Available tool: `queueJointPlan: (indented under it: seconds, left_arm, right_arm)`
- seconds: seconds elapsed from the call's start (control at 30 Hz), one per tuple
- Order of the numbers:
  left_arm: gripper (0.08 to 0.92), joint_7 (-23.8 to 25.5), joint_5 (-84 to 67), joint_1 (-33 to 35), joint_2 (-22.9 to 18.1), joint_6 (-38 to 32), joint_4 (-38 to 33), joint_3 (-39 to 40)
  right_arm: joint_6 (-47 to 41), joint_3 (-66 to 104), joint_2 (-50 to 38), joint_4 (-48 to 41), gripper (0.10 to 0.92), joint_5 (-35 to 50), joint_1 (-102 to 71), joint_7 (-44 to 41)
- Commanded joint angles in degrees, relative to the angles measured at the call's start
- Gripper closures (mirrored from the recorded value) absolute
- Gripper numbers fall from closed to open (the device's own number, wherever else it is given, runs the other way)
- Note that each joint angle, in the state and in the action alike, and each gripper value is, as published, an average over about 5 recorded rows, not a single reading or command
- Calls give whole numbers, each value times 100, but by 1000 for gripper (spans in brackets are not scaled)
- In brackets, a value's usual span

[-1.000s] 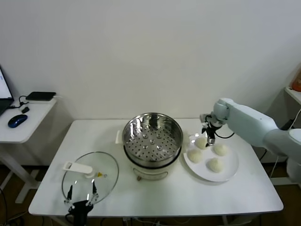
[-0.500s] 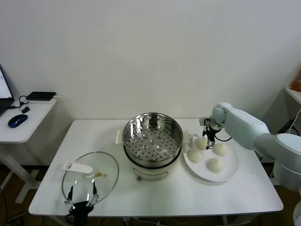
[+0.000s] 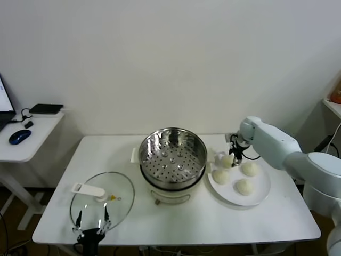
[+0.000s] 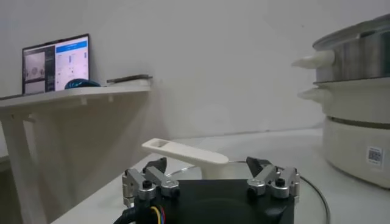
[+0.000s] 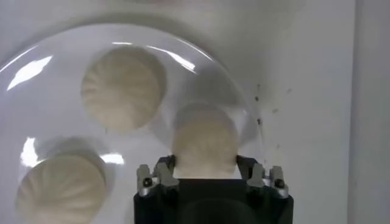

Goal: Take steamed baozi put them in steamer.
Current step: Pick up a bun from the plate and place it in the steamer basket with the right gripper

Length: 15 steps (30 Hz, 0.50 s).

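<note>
Four white buns sit on a white plate point(image 3: 256, 197) at the right middle of the head view. The bun at the back point(image 3: 227, 160) is the one the right gripper point(image 3: 235, 156) has come to. In the right wrist view this bun point(image 5: 205, 141) sits between the two fingers point(image 5: 159, 178), which are apart with one on each side of it; you cannot tell if they press on it. The other three buns, one at the left point(image 3: 220, 176), one at the right point(image 3: 249, 168) and one at the front point(image 3: 243, 186), lie near it on the plate.

The steamer point(image 3: 172, 157) stands just left of the plate, in the middle of the white table point(image 3: 224, 226). It is shiny, has holes in its bottom, and holds no buns.

A glass lid point(image 3: 102, 199) with a white handle lies at the lower left. The left gripper point(image 3: 91, 224) rests at the table's front edge by the lid, fingers apart, holding nothing
</note>
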Motion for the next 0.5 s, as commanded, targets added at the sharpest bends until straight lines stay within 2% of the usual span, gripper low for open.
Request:
queueJointPlan:
  seconds: [0.03, 0.33, 0.5]
  left_arm:
    - [177, 1, 10, 18, 8, 4, -41, -1]
    - [177, 1, 47, 87, 13, -5, -132, -41]
    - [177, -5, 66, 97, 16, -25, -141, -35]
  right_arm:
    - [17, -45, -47, 120, 415, 92, 95, 21]
    - [418, -1930, -754, 1668, 419, 1516, 1965, -152]
    - [1331, -2733, -985, 2576, 414, 2268, 3107, -156]
